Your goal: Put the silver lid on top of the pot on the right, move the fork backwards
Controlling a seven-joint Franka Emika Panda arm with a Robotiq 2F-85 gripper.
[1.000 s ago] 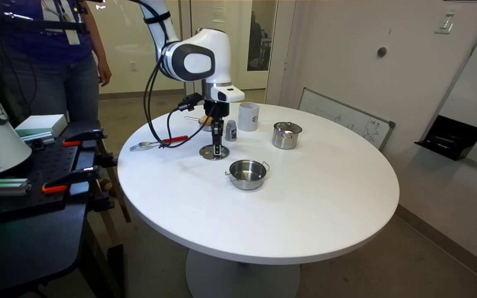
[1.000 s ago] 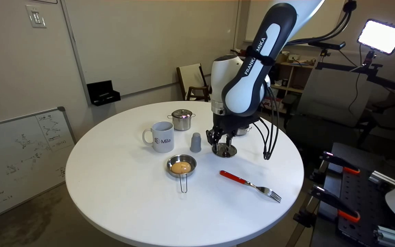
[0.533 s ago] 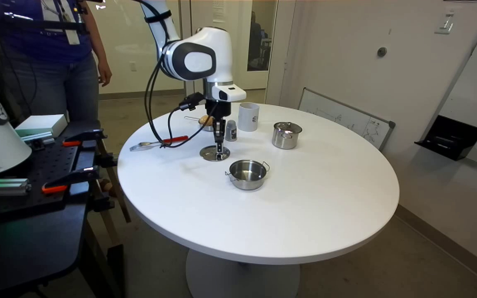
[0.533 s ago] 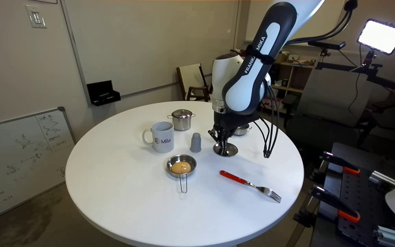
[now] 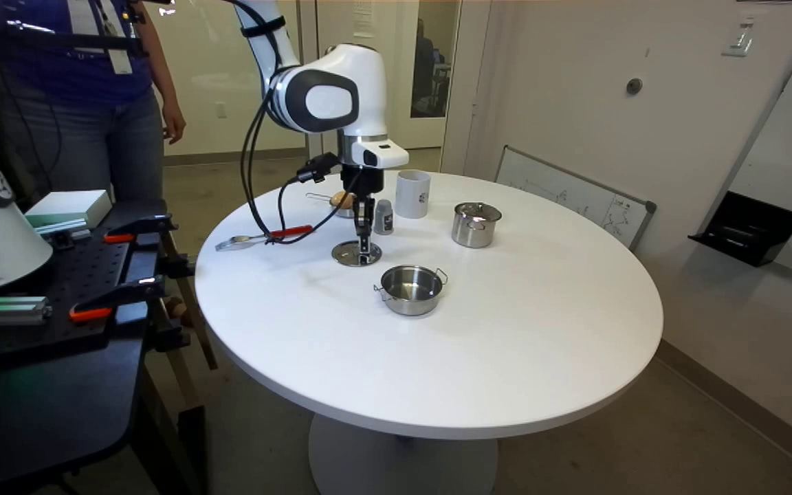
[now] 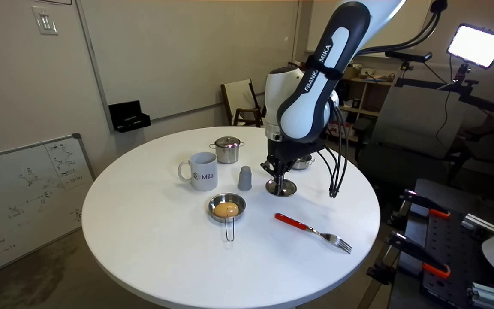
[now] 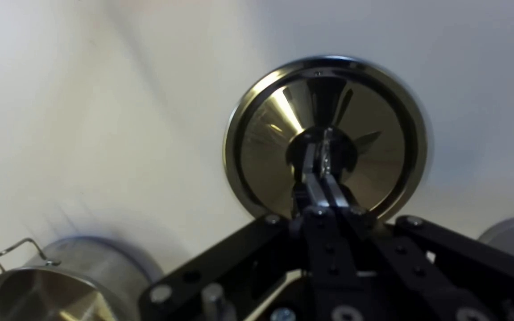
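The silver lid (image 5: 343, 255) lies on the white table, seen from above as a shiny round disc (image 7: 384, 167) in the wrist view. My gripper (image 7: 318, 154) points down over its centre, its jaws brought together there on the knob, which the fingers mostly hide. In an exterior view the gripper (image 6: 278, 189) reaches down to the lid (image 6: 289, 188). The low pot (image 5: 411, 306), uncovered, stands close by; part of the pot (image 7: 109, 263) shows at lower left in the wrist view. The fork (image 6: 292, 221) rests flat, red handle towards the lid, tines near the table's edge.
A taller lidded pot (image 6: 227, 153), a white mug (image 6: 204, 174) and a small grey shaker (image 6: 245, 180) stand near the lid. A small pan (image 6: 212, 202) holds an egg-like thing, its wire handle sticking out. Cables (image 5: 248, 148) hang from the arm near the fork.
My gripper's fingers have come together over the lid's centre. The lid has shifted very slightly, and the hand a little with it. The pot and the fork have stayed put.
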